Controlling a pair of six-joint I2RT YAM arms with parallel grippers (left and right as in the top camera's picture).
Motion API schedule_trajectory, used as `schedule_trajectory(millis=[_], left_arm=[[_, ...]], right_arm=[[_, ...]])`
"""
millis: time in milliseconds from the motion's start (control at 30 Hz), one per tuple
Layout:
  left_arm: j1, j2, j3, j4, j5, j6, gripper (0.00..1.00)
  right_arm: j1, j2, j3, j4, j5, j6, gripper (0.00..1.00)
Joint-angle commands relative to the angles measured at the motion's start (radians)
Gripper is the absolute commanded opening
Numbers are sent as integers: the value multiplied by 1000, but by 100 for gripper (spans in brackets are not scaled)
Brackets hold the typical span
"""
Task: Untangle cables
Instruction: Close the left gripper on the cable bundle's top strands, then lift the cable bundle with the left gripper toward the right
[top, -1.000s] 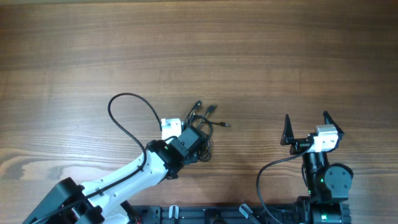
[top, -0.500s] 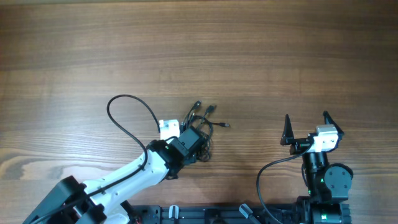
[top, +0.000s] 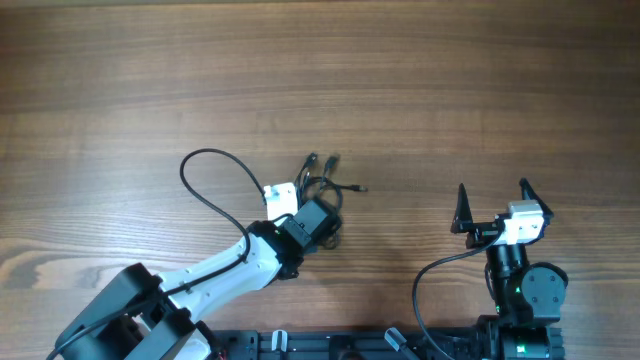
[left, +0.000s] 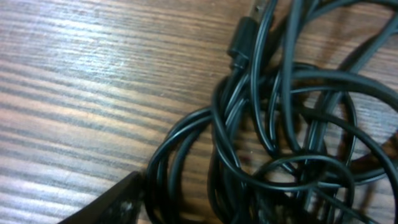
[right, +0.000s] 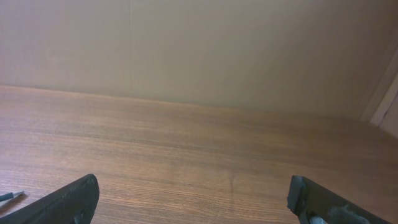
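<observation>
Left end effector (top: 322, 206) low on cables (top: 322, 183), right end effector (top: 492, 190) upright, spread

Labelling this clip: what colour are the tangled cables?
Black throughout. The cables show best in the left wrist view.

Left arm (top: 215, 275) is white and black with a looping black cable (top: 212, 152); right arm (top: 525, 285) black, white-capped.

A brown wooden table (top: 420, 90) with long wavy lines in the wood is holding everything. A knotted bunch of thin black cords (top: 322, 188) is lying right on it, near the front middle. The cords are looping over each other. Small plug ends (top: 333, 159) are sticking out toward the far side.
</observation>
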Motion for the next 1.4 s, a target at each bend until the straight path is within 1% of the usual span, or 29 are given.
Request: schedule_trajectory(millis=[0, 33, 67, 100, 133, 167, 300, 333, 400, 433, 500, 567, 600, 633, 667, 733, 800, 833, 867, 900, 967, 1000, 1067, 1100, 1167, 1233, 1367], left_arm=[[-1, 29, -24, 68, 17, -5, 28], [-1, 29, -24, 94, 17, -5, 22], [-1, 29, -24, 109, 16, -5, 21], [-1, 29, -24, 126, 16, -4, 17], [-1, 29, -24, 139, 7, -4, 9], [-1, 29, -24, 139, -8, -4, 4], [-1, 28, -24, 135, -149, 9, 4], [-1, 23, -24, 139, -184, 53, 4], [-1, -7, -23, 155, -218, 210, 4], [-1, -25, -23, 163, -232, 261, 4], [-1, -87, -23, 195, -279, 401, 4], [-1, -173, -23, 254, -320, 566, 4], [-1, -216, -23, 295, -324, 666, 4], [-1, -268, -23, 354, -323, 811, 4], [-1, -307, -23, 402, -323, 930, 4], [-1, -365, -23, 470, -313, 1091, 4], [-1, -415, -23, 501, -252, 1209, 4], [-1, -445, -23, 501, -176, 1268, 4], [-1, -463, -23, 498, -118, 1295, 4], [-1, -488, -23, 498, 4, 1334, 4], [0, -517, -23, 498, 203, 1377, 4], [-1, -525, -23, 499, 282, 1402, 4], [-1, -542, -23, 499, 456, 1489, 4], [-1, -547, -23, 499, 508, 1522, 4], [-1, -555, -23, 500, 592, 1557, 4], [-1, -555, -23, 502, 640, 1570, 4], [-1, -555, -23, 506, 647, 1627, 4]], right_arm=[[5, -5, -1, 3, 10, 14, 100], [5, -5, -1, 3, 10, 14, 100], [5, -5, -1, 3, 10, 14, 100], [5, -5, -1, 3, 10, 14, 100], [5, -5, -1, 3, 10, 14, 99], [5, -5, -1, 3, 10, 14, 100], [5, -5, -1, 3, 10, 14, 100], [5, -5, -1, 3, 10, 14, 100], [5, -5, -1, 3, 10, 15, 100], [5, -5, -1, 3, 10, 14, 100], [5, -5, -1, 3, 10, 14, 100], [5, -5, -1, 3, 10, 14, 100], [5, -5, -1, 3, 10, 14, 100], [5, -5, -1, 3, 10, 14, 100], [5, -5, -1, 3, 10, 14, 100], [5, -5, -1, 3, 10, 14, 100], [5, -5, -1, 3, 10, 14, 100], [5, -5, -1, 3, 10, 14, 100], [5, -5, -1, 3, 10, 14, 100], [5, -5, -1, 3, 10, 14, 100], [5, -5, -1, 3, 10, 14, 100], [5, -5, -1, 3, 10, 14, 100], [5, -5, -1, 3, 10, 14, 100], [5, -5, -1, 3, 10, 14, 100], [5, -5, -1, 3, 11, -8, 100], [5, -5, -1, 3, 10, -95, 100], [5, -5, -1, 3, 10, -100, 100]])
